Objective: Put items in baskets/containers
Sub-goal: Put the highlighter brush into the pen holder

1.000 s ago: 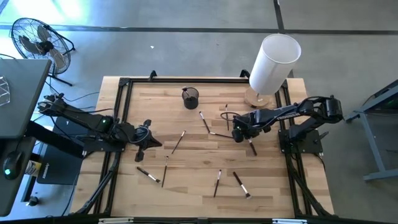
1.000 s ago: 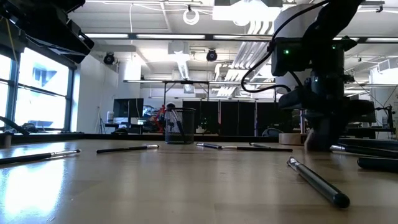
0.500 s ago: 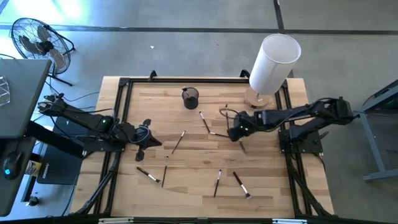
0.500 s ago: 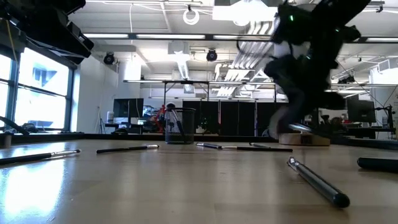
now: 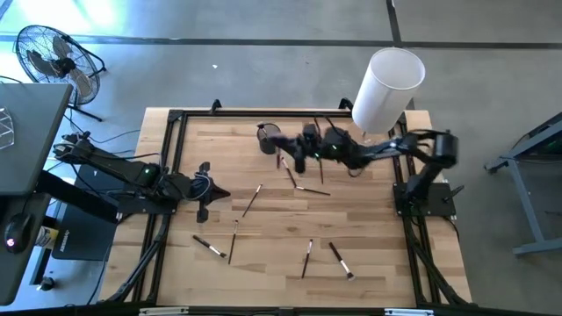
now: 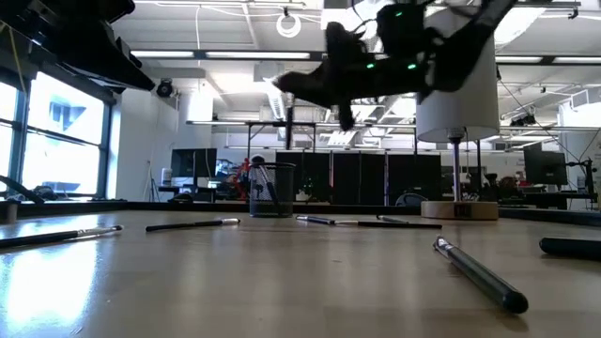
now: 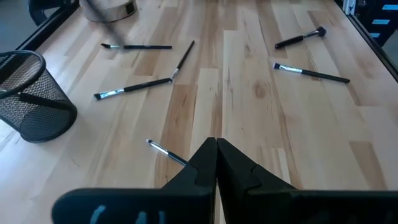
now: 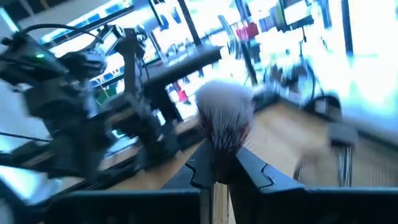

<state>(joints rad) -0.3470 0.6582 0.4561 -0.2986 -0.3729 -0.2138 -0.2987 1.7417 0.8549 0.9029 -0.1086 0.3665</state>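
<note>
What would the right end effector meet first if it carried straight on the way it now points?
Probably the black mesh cup, just ahead of the right end effector and its brush, though it may pass above.

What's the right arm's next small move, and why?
Probably carry on toward the mesh cup, then lower. The right gripper is shut on a brush with a wide head, raised off the table just beside the cup, not yet over it. The left gripper waits, shut.

right end effector [image 6: 319,80] motion-blurred, brush [image 8: 225,121] handle hidden between its fingers
</note>
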